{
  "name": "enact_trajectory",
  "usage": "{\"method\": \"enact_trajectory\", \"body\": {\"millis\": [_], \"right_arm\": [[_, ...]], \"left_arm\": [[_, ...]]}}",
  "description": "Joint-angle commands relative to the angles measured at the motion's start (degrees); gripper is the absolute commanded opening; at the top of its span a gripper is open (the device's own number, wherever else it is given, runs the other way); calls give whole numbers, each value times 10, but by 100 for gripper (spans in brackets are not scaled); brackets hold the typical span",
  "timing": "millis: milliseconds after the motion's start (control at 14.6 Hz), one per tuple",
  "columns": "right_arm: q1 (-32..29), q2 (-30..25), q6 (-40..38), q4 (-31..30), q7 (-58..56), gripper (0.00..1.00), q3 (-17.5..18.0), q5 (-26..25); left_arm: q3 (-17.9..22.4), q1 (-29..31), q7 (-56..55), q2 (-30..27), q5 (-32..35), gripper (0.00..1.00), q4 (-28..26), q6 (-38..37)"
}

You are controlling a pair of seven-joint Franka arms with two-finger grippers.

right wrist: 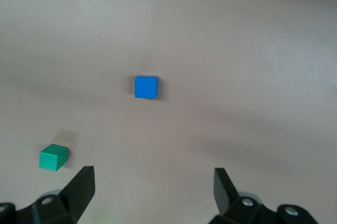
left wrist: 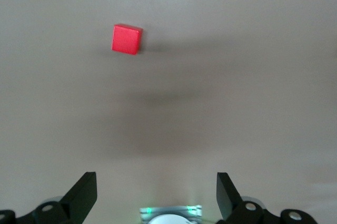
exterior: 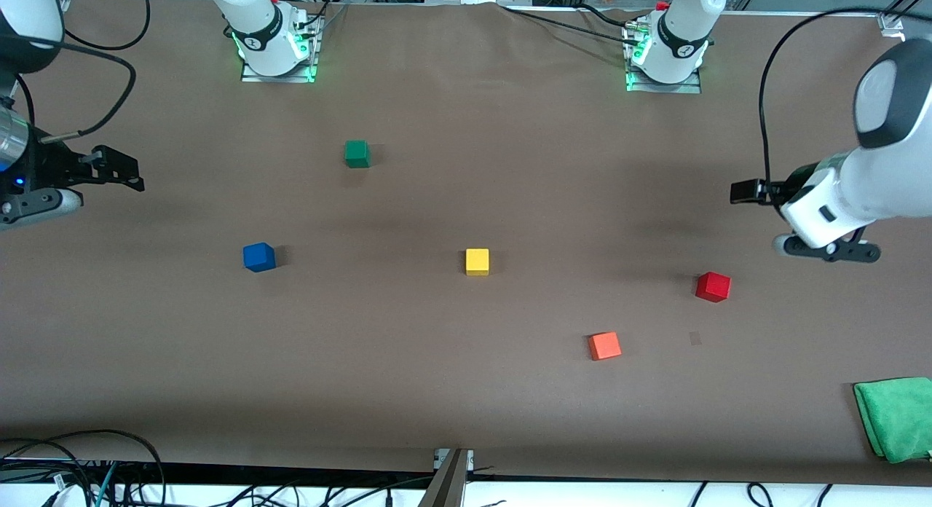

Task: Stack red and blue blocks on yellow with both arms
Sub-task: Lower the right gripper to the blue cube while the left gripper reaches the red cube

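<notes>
The yellow cube (exterior: 477, 261) sits alone at the middle of the table. The blue block (exterior: 258, 257) lies toward the right arm's end and also shows in the right wrist view (right wrist: 146, 87). The red block (exterior: 712, 286) lies toward the left arm's end and also shows in the left wrist view (left wrist: 126, 39). My left gripper (exterior: 826, 250) hangs open and empty (left wrist: 156, 182) over bare table beside the red block. My right gripper (exterior: 33, 207) hangs open and empty (right wrist: 152, 176) over the table's end, apart from the blue block.
A green cube (exterior: 357, 154) lies nearer the robot bases than the blue block and shows in the right wrist view (right wrist: 53, 157). An orange cube (exterior: 604, 345) lies nearer the front camera, between yellow and red. A green cloth (exterior: 895, 417) lies at the left arm's front corner.
</notes>
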Motion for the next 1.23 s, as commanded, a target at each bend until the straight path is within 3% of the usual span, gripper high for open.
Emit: {"method": "enact_trajectory", "body": {"millis": [0, 343, 823, 1166], "right_arm": [[0, 14, 5, -17, 3, 100, 1, -1], [1, 50, 58, -40, 29, 100, 2, 3], [13, 58, 269, -189, 68, 100, 19, 5], [13, 80, 393, -264, 60, 100, 38, 4]], "left_arm": [[0, 4, 66, 2, 25, 100, -27, 35], [0, 7, 73, 3, 39, 100, -79, 106], [0, 26, 81, 25, 49, 100, -200, 326], [0, 55, 112, 88, 45, 100, -209, 425]]}}
